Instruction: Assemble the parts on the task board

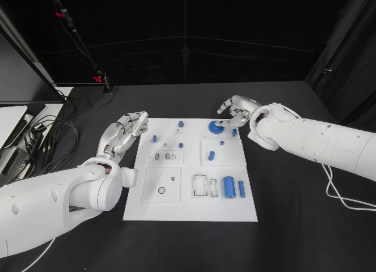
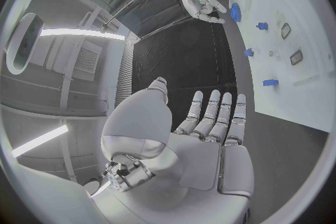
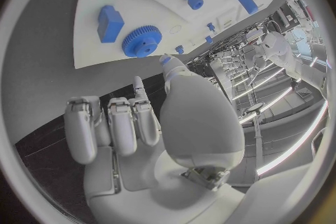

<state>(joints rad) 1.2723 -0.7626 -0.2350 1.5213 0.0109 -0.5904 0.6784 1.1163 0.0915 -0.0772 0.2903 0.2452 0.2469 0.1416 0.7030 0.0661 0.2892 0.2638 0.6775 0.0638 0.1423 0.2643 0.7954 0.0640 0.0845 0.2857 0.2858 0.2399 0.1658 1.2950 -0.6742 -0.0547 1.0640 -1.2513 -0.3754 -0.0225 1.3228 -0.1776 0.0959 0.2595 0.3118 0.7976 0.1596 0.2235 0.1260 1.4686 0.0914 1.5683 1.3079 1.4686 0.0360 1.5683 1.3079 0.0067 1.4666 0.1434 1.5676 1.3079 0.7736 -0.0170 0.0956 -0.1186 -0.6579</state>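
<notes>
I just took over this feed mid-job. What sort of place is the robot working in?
Probably a robotics lab or test cell: a black table ringed by dark curtains, a white task board with small blue parts such as a gear, and loose cables at the table's side.

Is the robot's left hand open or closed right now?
Open. The left hand hovers beside the task board's left edge, fingers straight and apart, holding nothing.
</notes>
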